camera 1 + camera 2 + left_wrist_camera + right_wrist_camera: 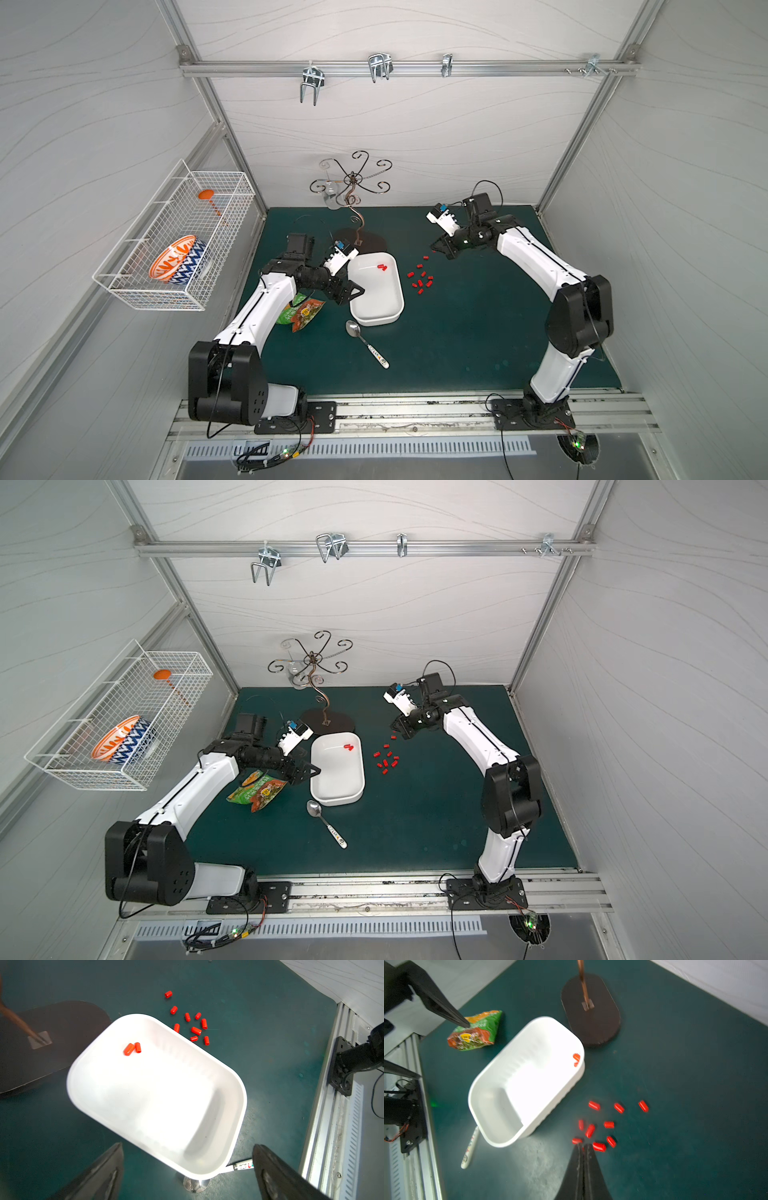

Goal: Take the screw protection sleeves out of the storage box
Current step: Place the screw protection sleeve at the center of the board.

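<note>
The dark green bench [478, 332] is carrying everything. The white storage box [374, 297] is lying flat near its middle, just in front of a dark oval stand base [374, 242]. The left end effector [354, 296] is hovering released and empty at the box's left rim, over a snack packet [301, 311]. The right end effector [437, 250] is hanging clenched, far right of the box. A spoon [354, 329] is lying just near of the box. Two screw protection sleeves [381, 267] are lying together in its far right corner; the rest are lying scattered on the bench just right of it
</note>
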Robot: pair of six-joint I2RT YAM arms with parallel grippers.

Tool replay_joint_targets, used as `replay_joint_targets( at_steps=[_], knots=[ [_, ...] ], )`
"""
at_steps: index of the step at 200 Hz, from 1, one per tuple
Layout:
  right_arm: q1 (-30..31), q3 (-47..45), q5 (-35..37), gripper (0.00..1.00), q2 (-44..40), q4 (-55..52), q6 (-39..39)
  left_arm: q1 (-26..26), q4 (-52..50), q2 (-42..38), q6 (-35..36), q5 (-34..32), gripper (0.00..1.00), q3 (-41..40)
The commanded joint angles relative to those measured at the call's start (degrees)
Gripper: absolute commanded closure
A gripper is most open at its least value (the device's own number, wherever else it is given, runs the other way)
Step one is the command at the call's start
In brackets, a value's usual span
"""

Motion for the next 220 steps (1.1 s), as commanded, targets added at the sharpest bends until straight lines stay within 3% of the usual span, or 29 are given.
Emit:
replay_joint_targets(
  at_steps=[1,65,105,161,220],
  knots=[
    [-0.21,-4.32,3.8,1.0,-2.24,1.71,-1.95,-1.25,3.92,-0.18,-0.32,2.82,0.0,0.38],
    [4.46,-6.41,11.75,0.99,5.75,3.61,-0.71,-3.91,8.54,-1.89,-0.48,1.28,0.0,-2.94],
    [4.59,-0.52,15.1,0.96,14.2,2.81,1.09,-4.06,8.52,-3.21,0.15,1.08,0.0,-3.67],
    [4.68,4.17,15.25,0.83,20.8,2.22,1.62,-4.08,8.09,-3.72,0.77,0.76,0.01,-3.86],
    [2.8,6.64,12.16,0.67,20.76,-0.08,1.25,-4.08,7.4,-3.93,1.68,0.0,0.01,-3.81]
  ],
)
